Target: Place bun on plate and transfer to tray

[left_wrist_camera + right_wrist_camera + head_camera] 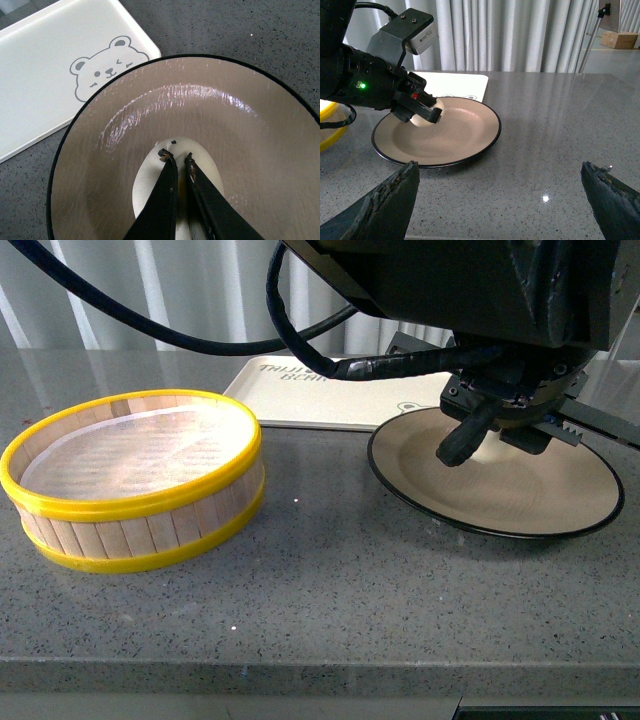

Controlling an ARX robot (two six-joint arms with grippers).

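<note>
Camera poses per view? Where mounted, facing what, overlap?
Front: on the body, facing forward over the counter, steamer basket, plate, tray; left arm up close.
Left wrist: above the plate, looking down; left gripper on the bun.
Right wrist: low over counter, facing the left arm; open right gripper at edges.
Shared: plate in all three.

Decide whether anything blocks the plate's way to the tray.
Nothing visible does. The plate lies right beside a corner of the tray, with no object between them. The left gripper holds the bun down on the plate, not in that path.
</note>
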